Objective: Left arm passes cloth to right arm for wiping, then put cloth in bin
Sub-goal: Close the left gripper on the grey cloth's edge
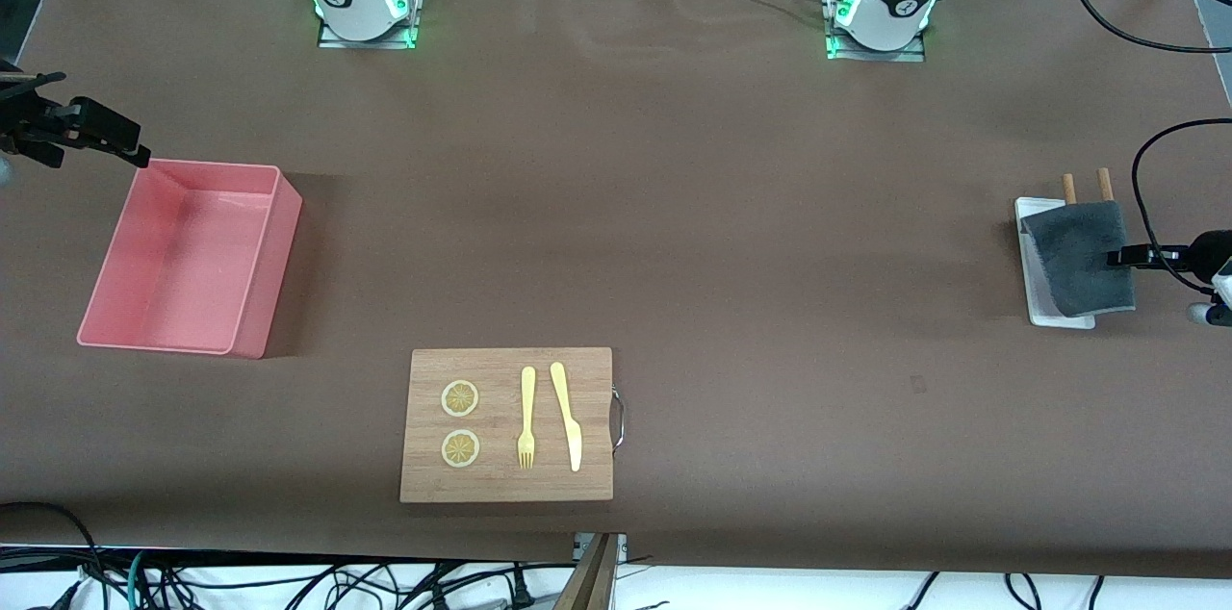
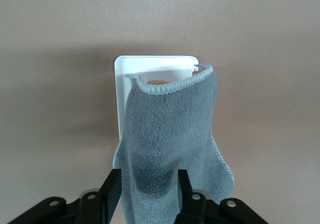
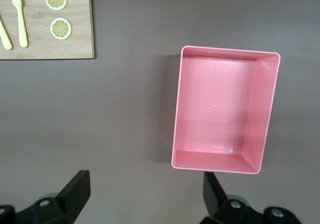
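Note:
The dark grey cloth (image 1: 1083, 259) (image 2: 170, 134) lies draped over a small white tray (image 1: 1035, 307) (image 2: 150, 63) at the left arm's end of the table. My left gripper (image 1: 1121, 256) (image 2: 149, 184) is low at the cloth's edge. Its fingers stand partly apart on either side of a fold of cloth, not pinching it. The pink bin (image 1: 279, 264) (image 3: 267, 114) stands empty at the right arm's end. My right gripper (image 1: 135, 151) (image 3: 145, 184) hangs open over the table beside the bin's corner, with nothing between its fingers.
Two wooden sticks (image 1: 1086, 186) poke out from under the cloth on the tray. A wooden cutting board (image 1: 587, 480) (image 3: 75, 44) nearer the front camera carries a yellow fork (image 1: 526, 418), a yellow knife (image 1: 568, 418) and two lemon slices (image 1: 460, 398).

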Robot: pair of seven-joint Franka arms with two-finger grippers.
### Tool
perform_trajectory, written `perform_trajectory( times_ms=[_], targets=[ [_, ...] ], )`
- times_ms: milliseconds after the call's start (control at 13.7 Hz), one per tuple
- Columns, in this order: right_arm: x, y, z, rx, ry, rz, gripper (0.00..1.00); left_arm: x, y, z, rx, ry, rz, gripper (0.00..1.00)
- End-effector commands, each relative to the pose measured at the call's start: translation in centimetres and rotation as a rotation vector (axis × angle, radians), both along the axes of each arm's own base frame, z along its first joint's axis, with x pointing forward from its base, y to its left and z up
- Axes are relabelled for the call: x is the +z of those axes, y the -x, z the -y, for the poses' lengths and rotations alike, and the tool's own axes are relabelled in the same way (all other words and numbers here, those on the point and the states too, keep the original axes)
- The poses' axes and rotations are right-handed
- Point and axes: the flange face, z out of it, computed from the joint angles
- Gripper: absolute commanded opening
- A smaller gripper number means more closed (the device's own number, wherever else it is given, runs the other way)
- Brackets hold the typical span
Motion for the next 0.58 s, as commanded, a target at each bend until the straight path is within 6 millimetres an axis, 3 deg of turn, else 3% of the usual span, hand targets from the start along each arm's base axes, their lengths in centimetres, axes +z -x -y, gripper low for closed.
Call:
perform_trajectory(
  times_ms=[0, 437, 509],
  targets=[
    [0.53, -0.15, -0.13, -0.015, -0.008, 0.004, 1.0, 0.42, -0.53, -0.12, -0.013, 0.014, 0.016, 0.52],
    [0.44, -0.2, -0.05, -0.015, -0.01, 0.003, 1.0, 0.42, -0.54, -0.05, -0.002, 0.029, 0.021, 0.46],
    [0.33, -0.29, -0.14, -0.015, -0.01, 0.001, 1.0, 0.41, -0.54, 0.04, -0.003, 0.031, 0.019, 0.41]
  ],
)
